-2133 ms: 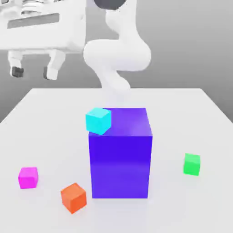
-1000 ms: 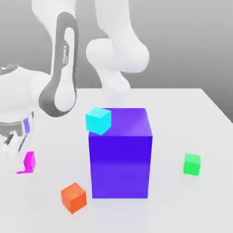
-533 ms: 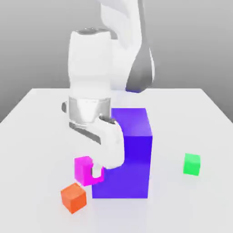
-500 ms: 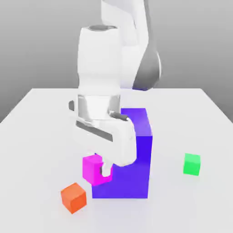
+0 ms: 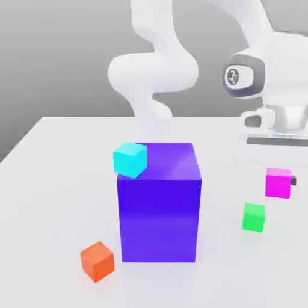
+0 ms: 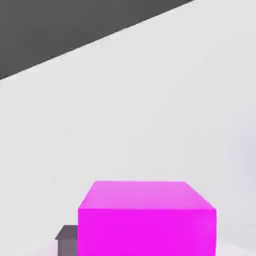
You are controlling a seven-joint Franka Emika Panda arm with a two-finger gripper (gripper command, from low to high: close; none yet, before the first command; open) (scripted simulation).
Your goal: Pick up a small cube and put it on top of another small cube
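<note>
While the tool (image 5: 281,180) grips the magenta cube (image 5: 278,183) aloft, the green cube (image 5: 254,217) sits below.

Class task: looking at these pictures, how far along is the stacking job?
Done: the small magenta cube is lifted off the white table. In hand: the hand carries it above and beside the small green cube. Left: centre it over the green cube, lower, release.

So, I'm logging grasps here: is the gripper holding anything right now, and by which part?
Yes: the gripper holds the small magenta cube by its opposite side faces, lifted off the table above the green cube.
</note>
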